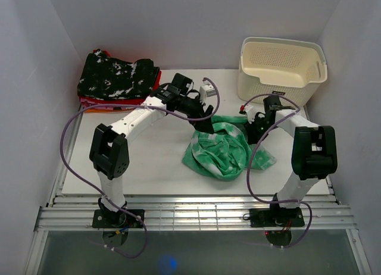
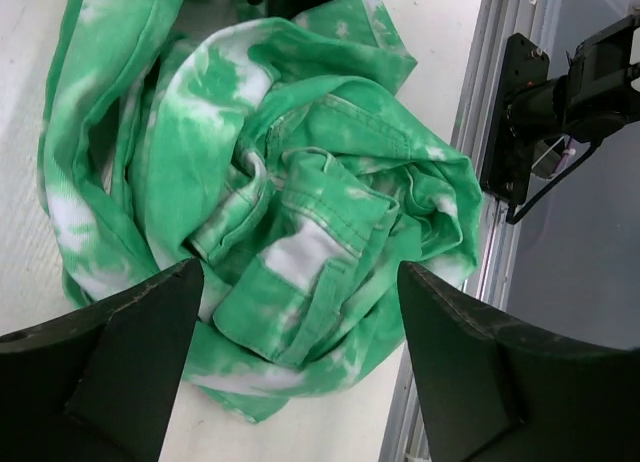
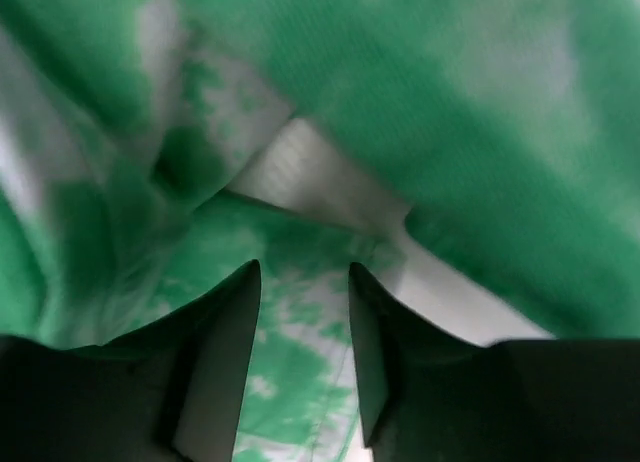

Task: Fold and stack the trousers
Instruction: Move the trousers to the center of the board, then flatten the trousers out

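Observation:
The trousers (image 1: 223, 153), bright green with white tie-dye blotches, lie crumpled in a heap right of the table's middle. My left gripper (image 1: 208, 127) hangs over the heap's far edge. In the left wrist view its fingers (image 2: 120, 362) stand wide apart above the bunched waistband and pocket of the trousers (image 2: 300, 212), holding nothing. My right gripper (image 1: 253, 137) sits low at the heap's right side. In the right wrist view the gripper (image 3: 300, 282) has a narrow gap between its fingers, with green cloth (image 3: 480, 82) all around and a strip of white table showing.
A cream plastic basket (image 1: 280, 66) stands at the back right. A folded black white-speckled garment (image 1: 116, 75) tops a red and orange stack (image 1: 89, 103) at the back left. A metal rail (image 1: 190, 212) runs along the table's near edge. The right arm's base (image 2: 515, 122) shows past that edge.

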You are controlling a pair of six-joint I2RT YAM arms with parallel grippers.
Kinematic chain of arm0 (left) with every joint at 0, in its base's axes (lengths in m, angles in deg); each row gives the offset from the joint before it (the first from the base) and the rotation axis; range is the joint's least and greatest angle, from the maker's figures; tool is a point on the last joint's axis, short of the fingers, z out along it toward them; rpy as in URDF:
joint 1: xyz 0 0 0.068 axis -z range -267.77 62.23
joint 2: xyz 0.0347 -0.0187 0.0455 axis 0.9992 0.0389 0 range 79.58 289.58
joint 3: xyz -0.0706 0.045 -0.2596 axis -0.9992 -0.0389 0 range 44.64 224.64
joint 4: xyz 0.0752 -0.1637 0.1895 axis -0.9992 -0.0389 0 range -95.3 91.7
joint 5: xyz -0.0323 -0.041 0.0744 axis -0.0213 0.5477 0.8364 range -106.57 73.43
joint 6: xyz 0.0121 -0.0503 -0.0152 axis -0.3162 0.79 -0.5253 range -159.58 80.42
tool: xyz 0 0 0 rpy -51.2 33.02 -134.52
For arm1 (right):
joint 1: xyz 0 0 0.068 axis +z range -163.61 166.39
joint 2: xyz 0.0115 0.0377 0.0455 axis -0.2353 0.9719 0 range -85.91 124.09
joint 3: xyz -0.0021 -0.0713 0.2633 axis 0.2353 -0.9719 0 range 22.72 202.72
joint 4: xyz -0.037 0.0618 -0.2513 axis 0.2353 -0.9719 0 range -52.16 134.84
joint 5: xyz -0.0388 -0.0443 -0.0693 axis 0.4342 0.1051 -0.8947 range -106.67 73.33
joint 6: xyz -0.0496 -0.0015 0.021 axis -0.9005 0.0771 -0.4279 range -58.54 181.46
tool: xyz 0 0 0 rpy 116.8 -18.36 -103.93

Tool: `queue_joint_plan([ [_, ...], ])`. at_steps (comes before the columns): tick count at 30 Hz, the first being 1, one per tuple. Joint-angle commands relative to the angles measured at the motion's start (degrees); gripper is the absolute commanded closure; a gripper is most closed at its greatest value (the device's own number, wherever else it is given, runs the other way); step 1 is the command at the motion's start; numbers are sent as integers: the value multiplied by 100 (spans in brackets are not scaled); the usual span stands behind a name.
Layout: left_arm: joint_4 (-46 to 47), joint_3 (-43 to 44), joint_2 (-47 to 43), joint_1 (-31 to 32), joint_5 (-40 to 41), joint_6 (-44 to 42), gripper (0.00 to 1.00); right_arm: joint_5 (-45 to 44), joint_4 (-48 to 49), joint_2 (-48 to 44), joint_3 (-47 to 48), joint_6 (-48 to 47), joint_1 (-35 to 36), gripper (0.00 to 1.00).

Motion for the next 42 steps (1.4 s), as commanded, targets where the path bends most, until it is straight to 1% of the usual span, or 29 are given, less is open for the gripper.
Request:
queue_joint_plan([
  [1,327,-506,-687,-126,73,48,12,-294,624,138,562,418,27,74],
  [3,564,-963,-915,-134,345,180,20,-382,581,252,1124,646,27,92],
  [6,854,-1577,-1109,-143,1046,426,32,-225,353,498,1930,822,88,92],
  [7,924,-1728,-1127,-143,1171,479,33,-146,256,586,2152,831,124,92],
  [8,986,-1860,-1136,-143,1233,532,35,-102,-6,691,2389,866,176,92],
  [10,952,-2159,-1101,-143,945,576,41,-75,-367,1025,3179,1024,352,92],
  [11,943,-2247,-1136,-143,787,576,41,-5,-604,1122,3469,1086,370,91],
  [12,960,-2300,-1197,-134,646,507,39,117,-945,1175,3707,1199,361,84],
  [13,969,-2292,-1354,-126,523,410,29,153,-1018,1115,3858,1453,327,80],
  [14,987,-2213,-1425,-126,556,270,23,232,-1028,992,3816,1560,274,76],
  [15,1004,-2082,-1470,-126,661,95,19,424,-1019,669,3685,1683,99,65],
  [16,996,-1646,-1374,-126,906,-264,11,600,-1019,492,3353,1954,-24,58],
  [17,891,-1337,-1234,-126,987,-450,8,767,-1002,273,3167,2096,-191,51],
  [18,768,-977,-1024,-126,1014,-626,5,1126,-958,-130,2965,2245,-610,42],
  [19,636,-138,-752,-126,1005,-811,2,1295,-853,-316,2571,2516,-806,37],
  [21,215,815,240,-108,1066,-786,2,1733,-773,-807,2243,2659,-1366,27],
  [22,65,1316,618,-108,1093,-673,2,1866,-878,-915,2138,2694,-1527,26],
  [23,-223,2252,1353,-99,1128,-628,2,1920,-1018,-1081,1997,2599,-1659,26],
  [24,-383,2722,1708,-99,1111,-610,2,1964,-1185,-1153,1961,2467,-1843,26],
  [25,-732,3527,2042,-99,1050,-645,2,1964,-1526,-1214,1882,2336,-1906,26],
  [26,-840,3788,2533,-91,849,-680,2,1938,-1677,-1345,1838,2056,-2011,27],
  [27,-868,3912,2660,-82,795,-689,2,1886,-1800,-1442,1759,1914,-2064,27],
  [30,-500,3555,2766,-64,707,-497,2,1771,-2187,-1759,1487,1500,-2117,28],
  [32,-236,3291,2723,-64,418,-365,2,1692,-2267,-1987,1337,1412,-2117,28],
  [35,-103,3009,2661,-64,-583,-58,2,1560,-2250,-2190,1135,1341,-2117,28],
  [36,-86,2939,2652,-64,-1108,144,2,1534,-2258,-2208,1117,1341,-2108,28],
  [38,220,2737,2503,-90,-1507,425,2,1542,-2258,-2217,1143,1359,-2117,28],
  [39,413,2353,2407,-99,-1657,757,2,1551,-2285,-2208,1195,1359,-2108,29],
  [42,1450,1674,1985,-143,-2035,1435,2,1648,-2320,-2147,1266,1376,-2117,29],
])
